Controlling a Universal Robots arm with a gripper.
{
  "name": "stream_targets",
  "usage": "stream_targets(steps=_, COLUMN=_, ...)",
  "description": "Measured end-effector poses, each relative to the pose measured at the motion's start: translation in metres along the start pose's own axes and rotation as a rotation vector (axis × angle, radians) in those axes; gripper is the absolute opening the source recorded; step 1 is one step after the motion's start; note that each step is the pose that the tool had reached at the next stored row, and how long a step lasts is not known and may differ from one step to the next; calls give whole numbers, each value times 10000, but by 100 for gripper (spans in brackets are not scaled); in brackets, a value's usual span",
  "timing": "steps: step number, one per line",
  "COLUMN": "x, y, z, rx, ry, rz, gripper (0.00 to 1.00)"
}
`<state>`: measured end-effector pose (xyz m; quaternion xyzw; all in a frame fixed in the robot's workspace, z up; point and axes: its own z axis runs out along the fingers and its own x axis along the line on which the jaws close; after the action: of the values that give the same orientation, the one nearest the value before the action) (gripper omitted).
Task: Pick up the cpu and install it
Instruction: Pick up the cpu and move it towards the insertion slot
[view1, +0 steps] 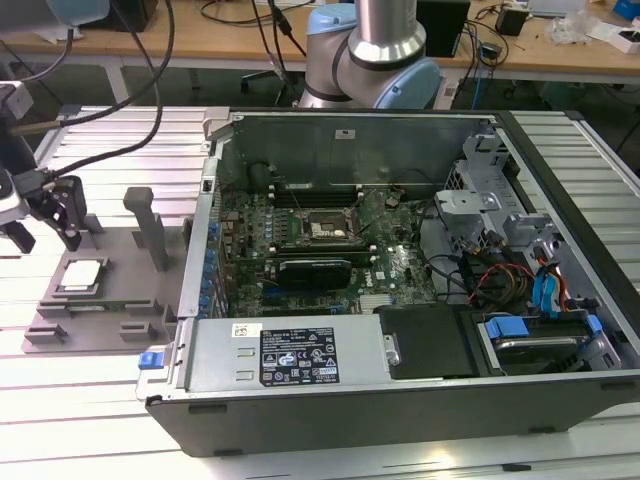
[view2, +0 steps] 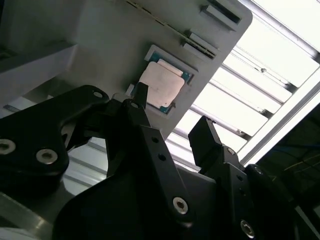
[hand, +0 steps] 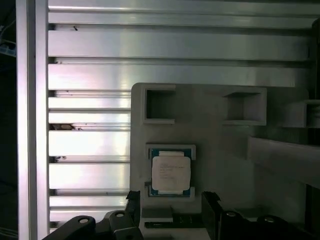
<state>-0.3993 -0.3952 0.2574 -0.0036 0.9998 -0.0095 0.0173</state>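
Fingers (view2: 205, 136) hang spread and empty over the cpu (hand: 171, 172) resting in its tray (hand: 225, 150).

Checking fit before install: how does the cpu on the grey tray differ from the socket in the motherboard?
The cpu is a silvery plate with a green border; the socket is dark with a silvery metal frame. The cpu lies on the tray outside the case; the socket sits inside it. Both are squarish and lie flat.
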Motion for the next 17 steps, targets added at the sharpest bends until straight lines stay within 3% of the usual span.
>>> stream_targets(steps=3, x=-19, y=20, z=61, rx=39, ry=4, rz=-70, gripper=60)
stream_targets(steps=7, x=-24, y=41, z=175, rx=60, ry=-6, rz=-578, gripper=60)
stream_targets(steps=17, x=-17, y=45, z=380, rx=57, ry=-6, rz=-671, gripper=60)
